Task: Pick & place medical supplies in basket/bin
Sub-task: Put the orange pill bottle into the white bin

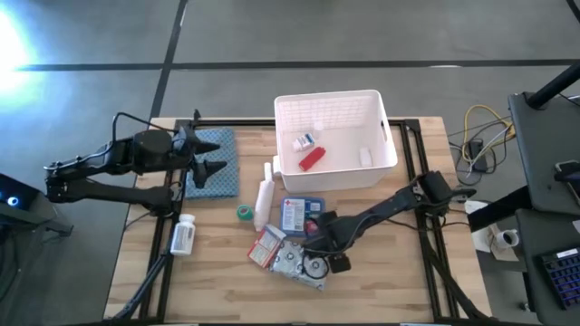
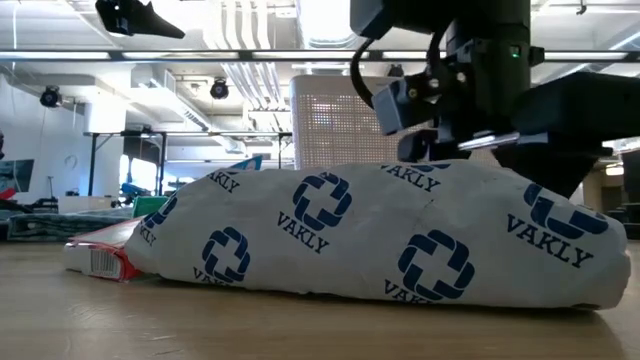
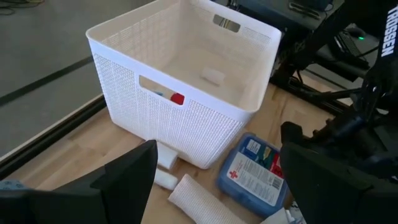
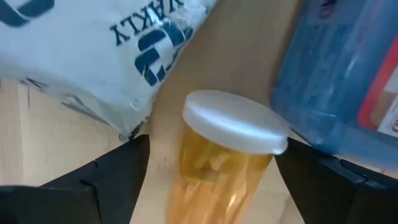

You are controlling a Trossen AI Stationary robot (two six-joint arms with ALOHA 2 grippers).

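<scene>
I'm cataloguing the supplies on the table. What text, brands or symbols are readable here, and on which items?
"VAKLY", repeated beside blue cross logos: on the silvery pouch.
"VAKLY", seen partly and upside down: same pouch in the right wrist view.
"ROSSEN", partly cut off: on the right arm.
Red cross symbol: on the blue flat box; its small print is unreadable.
Barcode on the red-white packet: unreadable.

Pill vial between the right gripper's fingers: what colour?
Amber vial with a white cap; right wrist view shows it best.

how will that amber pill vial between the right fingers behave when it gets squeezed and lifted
The amber vial lies on its side, so it may roll if nudged. Its smooth, clear wall looks rigid but possibly slippery. Few pills show inside, so it is probably light. The right gripper straddles it, fingers open.
</scene>
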